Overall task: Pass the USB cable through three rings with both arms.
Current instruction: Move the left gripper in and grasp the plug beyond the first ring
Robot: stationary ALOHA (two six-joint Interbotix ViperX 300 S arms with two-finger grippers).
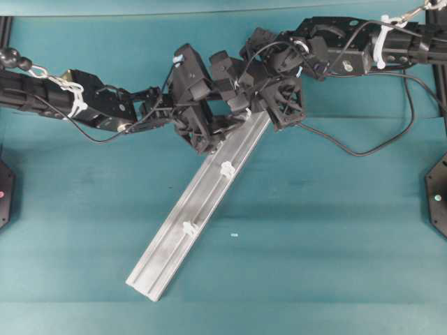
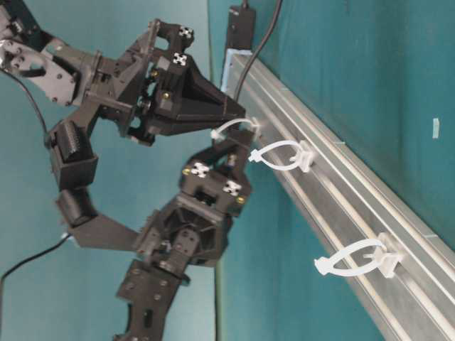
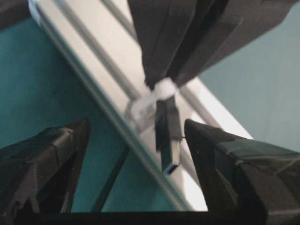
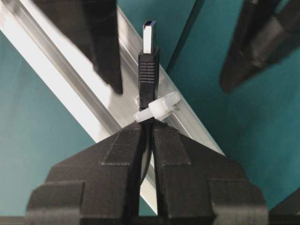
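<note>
Light, limp thin dark USB cable (image 4: pixel 147 70), pinched by right gripper (image 4: pixel 149 133) through first white plastic ring (image 4: pixel 157 108) near the silver rail's (image 1: pixel 174 237) upper end, best taken by its stiff plug between wide left gripper (image 3: pixel 136 154) jaws.

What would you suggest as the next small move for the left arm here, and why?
Probably close the left gripper on the USB plug. The plug already pokes through the first ring, held from behind by the shut right gripper, and sits between the left's open fingers.

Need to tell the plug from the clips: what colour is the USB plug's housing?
Black, ribbed, with a silver metal tip: USB plug, clearest in the right wrist view.
</note>
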